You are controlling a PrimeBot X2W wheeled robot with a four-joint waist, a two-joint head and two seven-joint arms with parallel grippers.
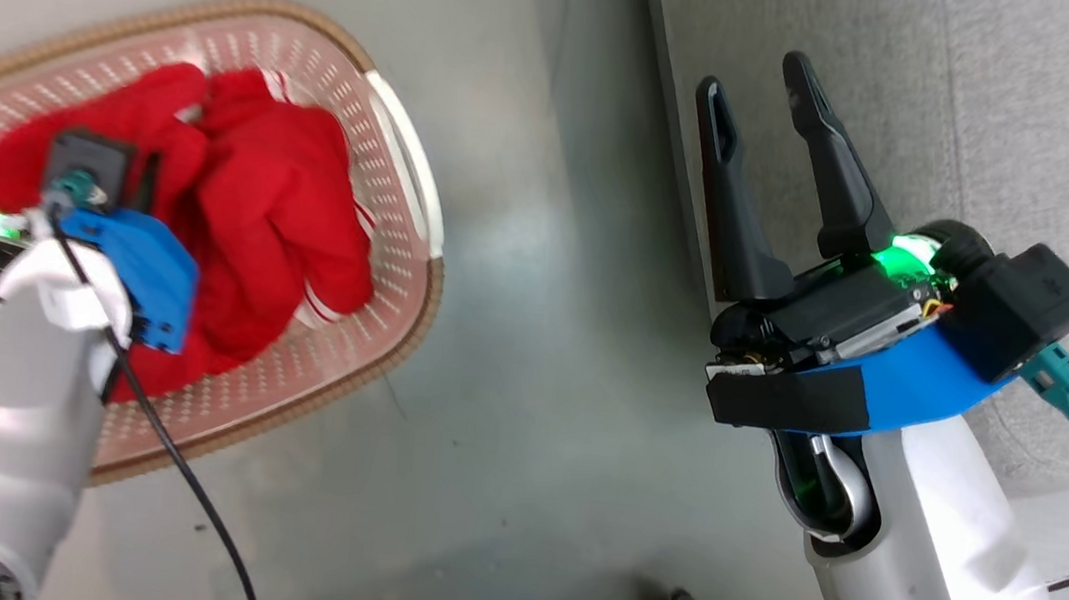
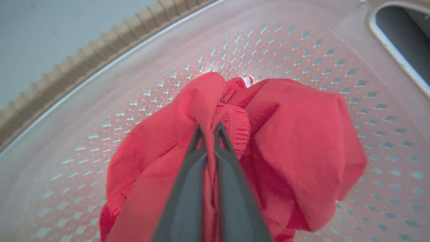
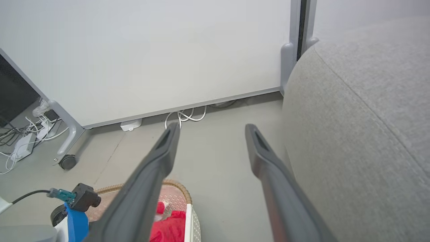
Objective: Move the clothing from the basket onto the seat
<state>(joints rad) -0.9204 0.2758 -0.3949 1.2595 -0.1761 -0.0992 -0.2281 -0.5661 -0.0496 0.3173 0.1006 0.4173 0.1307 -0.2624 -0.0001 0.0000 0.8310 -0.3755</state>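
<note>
Grey floor bears the basket, one handled end toward the seat. Bunched clothing lies inside, its long axis unclear; the left tool pinches a fold. The right tool gapes beside the seat.

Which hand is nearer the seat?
Right. The right hand hangs open just beside the seat, at its edge. The left hand is down in the basket, shut on the clothing, with floor between it and the seat.
</note>
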